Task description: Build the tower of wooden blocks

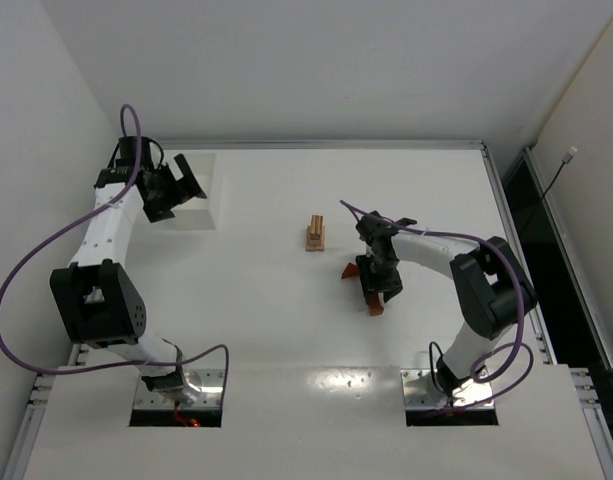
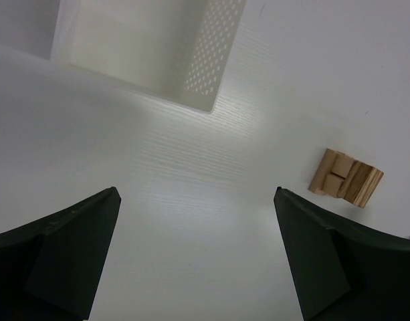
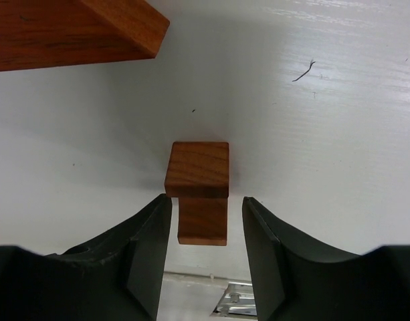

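Note:
In the right wrist view my right gripper (image 3: 207, 198) straddles a small reddish-brown wood block (image 3: 198, 170) that rests on the white table. Its jaws are open, with a gap showing on the right side of the block. A second, larger reddish-brown block (image 3: 77, 30) lies close by at the upper left. From above, the right gripper (image 1: 378, 285) sits over the smaller of these two blocks (image 1: 375, 308) (image 1: 348, 272). The tower (image 1: 315, 235) is a short stack of tan blocks at mid table, also seen as the tan stack (image 2: 345, 177) in the left wrist view. My left gripper (image 2: 196, 194) hangs wide open and empty.
A white perforated tray (image 2: 191, 53) stands at the back left, with the left gripper (image 1: 191, 185) just in front of the tray (image 1: 211, 210). Both arm bases sit at the near edge. A raised rail runs along the table's right side (image 1: 506, 220).

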### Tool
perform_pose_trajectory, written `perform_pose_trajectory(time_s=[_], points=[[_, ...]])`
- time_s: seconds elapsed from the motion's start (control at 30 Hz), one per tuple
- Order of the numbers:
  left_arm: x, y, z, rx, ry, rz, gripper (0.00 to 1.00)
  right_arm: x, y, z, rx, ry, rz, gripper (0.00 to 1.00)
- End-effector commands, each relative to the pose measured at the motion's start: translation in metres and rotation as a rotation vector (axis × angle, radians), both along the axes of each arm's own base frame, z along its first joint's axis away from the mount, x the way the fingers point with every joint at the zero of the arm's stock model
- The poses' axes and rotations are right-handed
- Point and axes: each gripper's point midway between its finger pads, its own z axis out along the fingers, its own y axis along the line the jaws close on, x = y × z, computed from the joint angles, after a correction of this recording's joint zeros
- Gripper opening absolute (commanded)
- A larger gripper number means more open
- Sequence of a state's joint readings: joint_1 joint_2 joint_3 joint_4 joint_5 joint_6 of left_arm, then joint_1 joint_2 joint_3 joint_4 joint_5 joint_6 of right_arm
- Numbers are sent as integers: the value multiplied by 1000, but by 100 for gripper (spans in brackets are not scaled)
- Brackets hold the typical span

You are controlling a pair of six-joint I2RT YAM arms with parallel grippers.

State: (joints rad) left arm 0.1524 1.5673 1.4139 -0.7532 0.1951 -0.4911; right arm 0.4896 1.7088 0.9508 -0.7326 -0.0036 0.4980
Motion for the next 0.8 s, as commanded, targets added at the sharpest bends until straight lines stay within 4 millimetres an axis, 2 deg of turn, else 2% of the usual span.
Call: perform_pose_trajectory(time_s=[0.0,0.4,0.67,0.7,0.77], points=[[4,5,10,-6,-39,20,100,15,7,5,20,-55,-11,44],[4,5,10,-6,-39,20,100,0,5,-12,25,3,10,44],[4,5,10,-6,-39,20,100,4,6,-21,15,19,30,44],[4,5,10,-6,-39,20,100,3,5,-24,10,29,30,39],[2,5,5,-8,-28,20,100,8,8,-23,18,12,30,22]])
